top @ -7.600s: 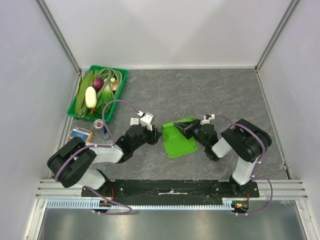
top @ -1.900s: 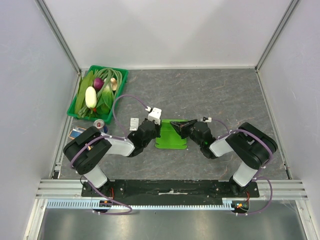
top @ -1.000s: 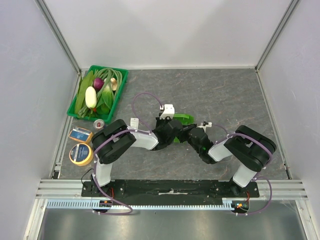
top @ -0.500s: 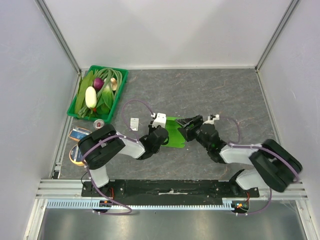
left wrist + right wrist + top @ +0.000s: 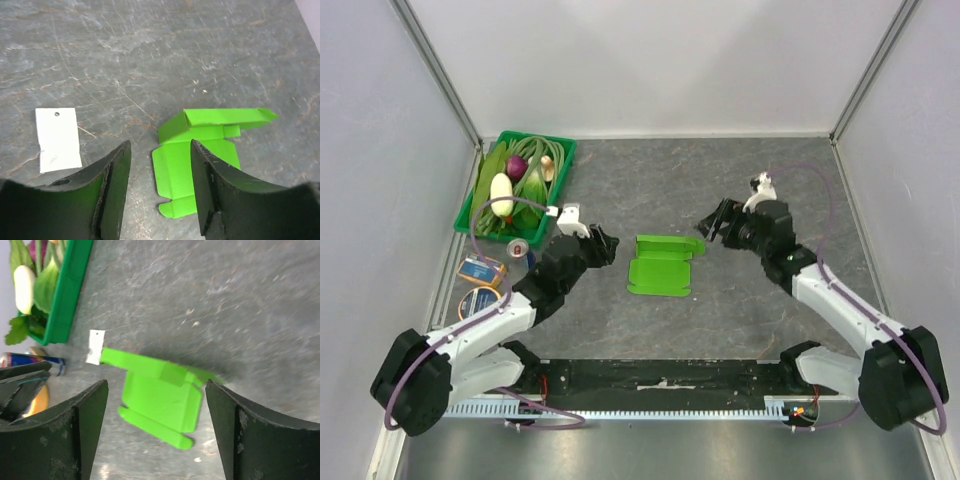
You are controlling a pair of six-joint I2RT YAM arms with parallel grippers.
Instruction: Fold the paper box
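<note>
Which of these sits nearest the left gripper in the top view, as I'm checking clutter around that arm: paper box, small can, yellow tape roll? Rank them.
From the left gripper:
1. paper box, just to its right, mid-table.
2. small can, off to its left, past the wrist.
3. yellow tape roll, farthest, near the table's left edge.

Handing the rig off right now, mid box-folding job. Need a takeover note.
Left gripper: open, empty, just left of the paper box, not touching it.
Right gripper: open, empty, right of the box and slightly farther back, not touching it.
Box: lies on the table between the arms; nothing holds it.
Done: the far strip is folded up and over.
Left: main panel and tabs lie flat, so the remaining flaps need folding and closing. It needs a grasp first.
</note>
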